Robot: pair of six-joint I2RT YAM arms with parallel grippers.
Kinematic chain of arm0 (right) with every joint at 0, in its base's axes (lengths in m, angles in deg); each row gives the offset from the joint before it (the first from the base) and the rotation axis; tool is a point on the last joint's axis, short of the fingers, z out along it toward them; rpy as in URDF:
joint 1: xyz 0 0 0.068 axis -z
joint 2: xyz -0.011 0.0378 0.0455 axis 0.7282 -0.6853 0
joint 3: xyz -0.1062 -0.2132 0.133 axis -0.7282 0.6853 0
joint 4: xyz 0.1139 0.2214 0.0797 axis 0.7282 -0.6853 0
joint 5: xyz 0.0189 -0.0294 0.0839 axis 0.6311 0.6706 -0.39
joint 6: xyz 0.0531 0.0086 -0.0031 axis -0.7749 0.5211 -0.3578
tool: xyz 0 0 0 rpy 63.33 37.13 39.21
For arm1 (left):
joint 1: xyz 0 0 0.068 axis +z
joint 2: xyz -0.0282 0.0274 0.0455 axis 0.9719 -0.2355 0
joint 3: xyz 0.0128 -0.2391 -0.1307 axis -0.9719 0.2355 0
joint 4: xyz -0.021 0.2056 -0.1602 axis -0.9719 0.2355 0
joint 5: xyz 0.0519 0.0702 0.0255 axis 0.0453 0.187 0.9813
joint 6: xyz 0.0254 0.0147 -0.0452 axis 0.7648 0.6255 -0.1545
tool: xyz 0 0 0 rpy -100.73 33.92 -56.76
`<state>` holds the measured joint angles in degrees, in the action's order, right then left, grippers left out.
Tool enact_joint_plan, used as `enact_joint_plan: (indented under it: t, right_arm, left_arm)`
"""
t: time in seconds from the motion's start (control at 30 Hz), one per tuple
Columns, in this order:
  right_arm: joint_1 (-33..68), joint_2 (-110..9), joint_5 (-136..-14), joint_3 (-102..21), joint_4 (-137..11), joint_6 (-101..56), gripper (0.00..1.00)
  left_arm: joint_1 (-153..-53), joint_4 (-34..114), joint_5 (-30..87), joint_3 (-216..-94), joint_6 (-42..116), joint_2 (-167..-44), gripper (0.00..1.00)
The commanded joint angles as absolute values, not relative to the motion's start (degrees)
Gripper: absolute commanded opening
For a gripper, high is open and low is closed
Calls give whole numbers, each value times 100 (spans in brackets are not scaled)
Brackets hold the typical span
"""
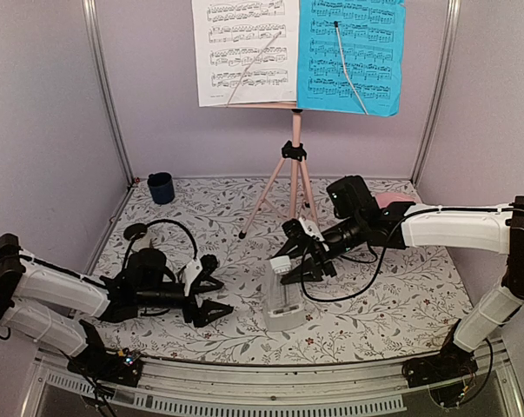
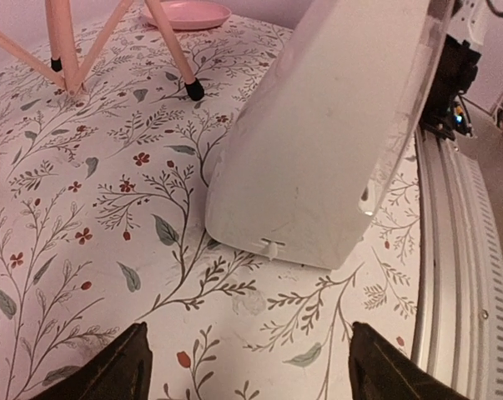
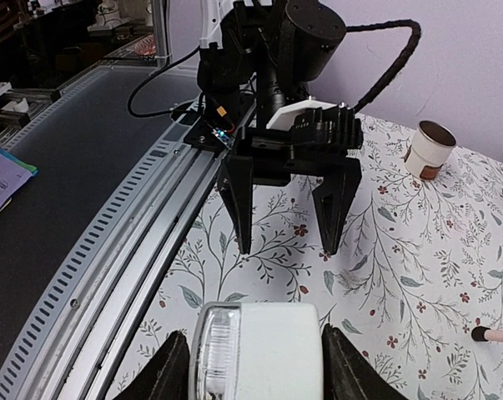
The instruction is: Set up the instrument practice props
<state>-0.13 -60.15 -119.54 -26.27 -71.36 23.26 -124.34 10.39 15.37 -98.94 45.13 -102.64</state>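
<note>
Clamping the small white pyramid-shaped metronome (image 1: pixel 285 306) between its fingers, right claw (image 3: pixel 255 375) sits abt half closed; left claw (image 2: pixel 251 375) gapes empty, metronome just ahead. Risk: tapered sides could slip, toppling it on the floral worktop (image 1: pixel 401 304).

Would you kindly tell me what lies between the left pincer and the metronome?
Nothing but bare floral table cover; the left wrist view shows that stretch between the open left pincer and the metronome.

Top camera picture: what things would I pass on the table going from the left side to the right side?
dark blue cup → left gripper → metronome → pink plate
</note>
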Motion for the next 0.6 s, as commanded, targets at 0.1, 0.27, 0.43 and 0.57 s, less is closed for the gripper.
enact_joint_plan:
  t: [0.1, 0.27, 0.43, 0.57]
  right_arm:
    - [-183, -5976, -12350, -2978, -7232, 2544, 10]
    - [-484, -5808, -12075, -2907, -7346, 2660, 9]
    - [-763, -5596, -11857, -2933, -7525, 2823, 8]
    - [-888, -5412, -11760, -2896, -7574, 2892, 7]
  left_arm:
    - [-12716, -112, 1382, -9850, 5844, -11098, 79]
    - [-13001, -354, 1272, -10050, 6318, -11635, 78]
    - [-13199, -820, 1409, -10042, 6482, -11929, 79]
    - [-13415, -908, 1584, -10034, 6664, -12024, 98]
